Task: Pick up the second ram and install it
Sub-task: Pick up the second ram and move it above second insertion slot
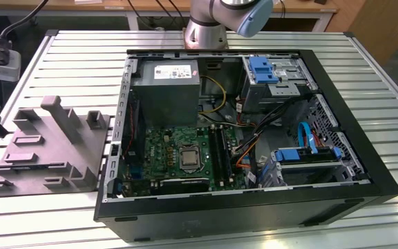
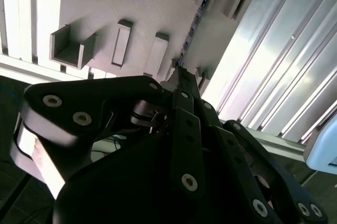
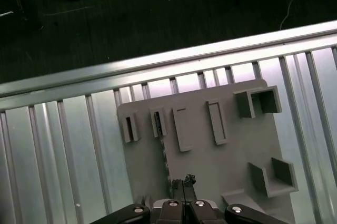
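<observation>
Base: Over the grey fixture (image 3: 221, 171), where's the second ram (image 3: 164, 153)?
Me: On edge in that fixture, below my pincer (image 3: 184, 181), which is closed together, gripping nothing. Fixture lies on the tabletop (image 1: 68, 67), at the exterior view's left of the open case (image 1: 254, 212).

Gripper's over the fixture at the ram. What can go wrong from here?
1. The gripper is near one end of the ram, which stands on edge in the fixture; an off-centre pull may cock it.
2. Cables lie beside the slots in the case; they may snag the ram.
</observation>
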`<state>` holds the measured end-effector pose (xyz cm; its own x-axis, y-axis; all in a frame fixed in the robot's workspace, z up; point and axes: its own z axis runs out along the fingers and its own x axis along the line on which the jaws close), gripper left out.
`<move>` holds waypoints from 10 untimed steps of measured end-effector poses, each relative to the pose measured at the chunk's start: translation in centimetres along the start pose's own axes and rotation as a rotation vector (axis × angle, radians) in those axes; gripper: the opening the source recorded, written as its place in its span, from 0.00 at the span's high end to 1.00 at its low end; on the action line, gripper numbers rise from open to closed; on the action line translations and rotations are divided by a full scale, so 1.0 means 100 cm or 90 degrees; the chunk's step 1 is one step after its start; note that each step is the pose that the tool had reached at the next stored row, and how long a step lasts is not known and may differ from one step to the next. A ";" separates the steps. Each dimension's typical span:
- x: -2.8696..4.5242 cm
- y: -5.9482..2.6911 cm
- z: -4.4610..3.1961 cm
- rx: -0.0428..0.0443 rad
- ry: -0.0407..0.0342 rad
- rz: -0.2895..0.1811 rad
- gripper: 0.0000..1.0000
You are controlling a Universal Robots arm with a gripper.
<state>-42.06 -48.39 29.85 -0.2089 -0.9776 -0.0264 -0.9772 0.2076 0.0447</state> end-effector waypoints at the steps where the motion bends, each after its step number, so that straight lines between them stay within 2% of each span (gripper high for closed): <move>1: 0.0000 0.0000 0.0012 0.0000 -0.0002 0.000 0.90; 10: 0.0005 -0.0008 0.0155 -0.0033 0.0007 -0.005 0.90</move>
<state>-42.05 -48.40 28.30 -0.2015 -0.9791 -0.0257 -0.9785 0.2001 0.0497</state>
